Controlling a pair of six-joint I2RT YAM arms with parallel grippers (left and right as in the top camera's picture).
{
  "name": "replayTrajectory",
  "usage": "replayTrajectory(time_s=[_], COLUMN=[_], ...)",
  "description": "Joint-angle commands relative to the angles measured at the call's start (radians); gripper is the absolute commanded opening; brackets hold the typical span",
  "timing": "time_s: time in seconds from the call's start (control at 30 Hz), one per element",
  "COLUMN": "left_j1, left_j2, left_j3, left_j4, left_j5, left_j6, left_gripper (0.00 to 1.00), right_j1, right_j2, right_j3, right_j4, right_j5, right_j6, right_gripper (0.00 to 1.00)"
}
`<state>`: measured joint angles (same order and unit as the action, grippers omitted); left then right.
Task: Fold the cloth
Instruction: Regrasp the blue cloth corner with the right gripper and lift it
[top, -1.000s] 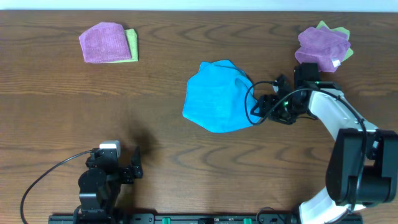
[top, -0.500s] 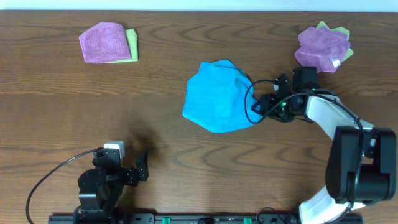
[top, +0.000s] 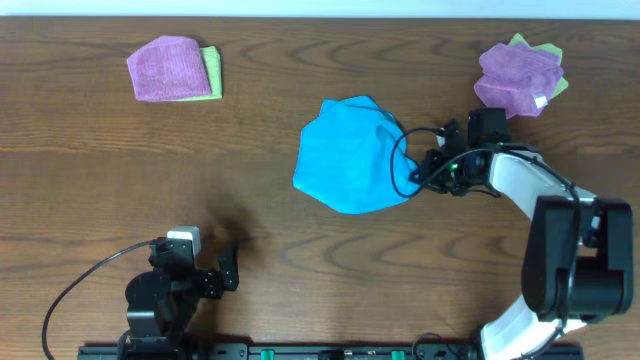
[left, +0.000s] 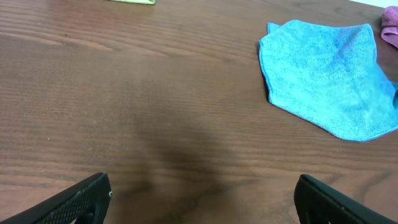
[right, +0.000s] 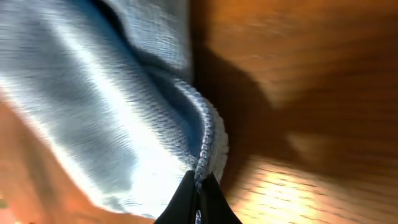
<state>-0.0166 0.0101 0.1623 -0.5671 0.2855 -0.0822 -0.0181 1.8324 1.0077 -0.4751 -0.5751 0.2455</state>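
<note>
Right fingers (right: 177, 208) now closed, pinching cloth (top: 345, 155) hem; left fingers (left: 74, 202) apart above brown wood-grain table (top: 250, 220).

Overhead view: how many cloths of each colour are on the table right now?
blue cloth: 1
purple cloths: 2
light green cloths: 2, each mostly hidden under a purple one
Total: 5

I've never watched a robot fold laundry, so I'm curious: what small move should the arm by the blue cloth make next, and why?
Probably lift slightly, then carry that edge leftward over the cloth. The right end effector is shut on the hem at its right side, and the rest lies spread on the table.
</note>
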Motion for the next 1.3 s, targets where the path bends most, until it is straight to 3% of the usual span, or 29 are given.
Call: replayTrajectory(time_s=[0.0,0.3,0.67,0.83,0.9,1.03,1.27], left_j1=[0.003,0.003,0.003,0.003,0.003,0.003,0.003], left_j2=[-0.006,-0.006,-0.006,-0.006,-0.004,0.007,0.053], left_j3=[-0.008,-0.008,-0.008,-0.008,-0.008,-0.008,-0.008], left_j4=[0.003,0.003,0.003,0.004,0.005,0.014,0.066], left_j5=[0.023,0.023,0.023,0.056,0.068,0.074,0.107], left_j6=[-0.008,-0.059,-0.404,-0.509,-0.537,-0.551,-0.554], left_gripper=[0.95,0.95,0.95,0.95,0.95,0.95,0.95], right_j1=[0.01,0.003,0.001,0.001,0.001,0.032,0.204], right_j2=[-0.112,-0.325,-0.327,-0.327,-0.327,-0.32,-0.194], right_j3=[0.077,0.247,0.249,0.249,0.249,0.249,0.249], right_j4=[0.004,-0.072,-0.152,-0.171,-0.135,0.027,0.19], right_j5=[-0.08,0.248,0.273,0.404,0.421,0.208,0.393], right_j6=[0.005,-0.004,-0.041,-0.041,-0.041,-0.001,0.009], right_gripper=[0.01,0.01,0.01,0.01,0.01,0.01,0.01])
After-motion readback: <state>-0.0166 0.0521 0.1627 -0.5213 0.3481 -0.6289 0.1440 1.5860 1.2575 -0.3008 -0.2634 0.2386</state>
